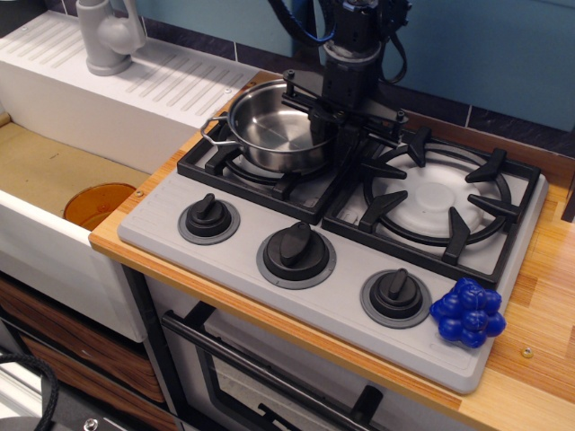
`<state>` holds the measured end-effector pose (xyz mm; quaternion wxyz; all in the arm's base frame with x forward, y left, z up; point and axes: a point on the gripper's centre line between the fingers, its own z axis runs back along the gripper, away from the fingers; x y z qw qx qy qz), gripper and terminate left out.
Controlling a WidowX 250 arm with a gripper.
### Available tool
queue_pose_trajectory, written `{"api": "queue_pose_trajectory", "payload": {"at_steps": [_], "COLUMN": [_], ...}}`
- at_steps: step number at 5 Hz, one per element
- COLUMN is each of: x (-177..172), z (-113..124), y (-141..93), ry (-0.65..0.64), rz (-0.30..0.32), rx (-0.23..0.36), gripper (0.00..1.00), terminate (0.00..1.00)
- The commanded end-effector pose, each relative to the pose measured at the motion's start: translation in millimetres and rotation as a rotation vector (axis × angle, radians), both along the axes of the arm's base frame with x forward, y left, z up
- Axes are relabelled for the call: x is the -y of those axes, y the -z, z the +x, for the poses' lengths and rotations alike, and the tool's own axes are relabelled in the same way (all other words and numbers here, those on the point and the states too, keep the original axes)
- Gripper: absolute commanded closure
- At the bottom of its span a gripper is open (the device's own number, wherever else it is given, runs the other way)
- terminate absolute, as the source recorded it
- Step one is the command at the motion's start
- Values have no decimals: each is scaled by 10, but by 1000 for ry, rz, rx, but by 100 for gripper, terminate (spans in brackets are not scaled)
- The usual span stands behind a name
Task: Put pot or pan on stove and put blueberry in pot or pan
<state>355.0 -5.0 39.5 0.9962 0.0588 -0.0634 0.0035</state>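
Note:
The small shiny steel pot (pixel 272 128) sits on the back-left burner grate (pixel 214 163) of the grey stove (pixel 235 254), a little tilted. My gripper (pixel 338 124) comes down from above at the pot's right side, its jaws shut on the pot's right rim or handle. The pot is empty inside. The bright blue blueberry (pixel 468 312) lies on the stove's front right corner, next to the right knob (pixel 396 297), far from my gripper. The right burner (pixel 437 201) is bare.
A white sink with a grey faucet (pixel 110 36) stands at the left, with an orange disc (pixel 99 205) in its basin. Three black knobs line the stove's front. The wooden counter (pixel 548 305) borders the stove at right. An oven door handle (pixel 269 377) is below.

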Motion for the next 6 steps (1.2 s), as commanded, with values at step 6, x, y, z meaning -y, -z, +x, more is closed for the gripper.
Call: {"api": "queue_pose_trajectory", "payload": {"at_steps": [6], "x": [1259], "z": [-55], "y": [-689], "ry": [-101], "rz": [71], "rx": [-16], "gripper": [100], "terminate": [0]}}
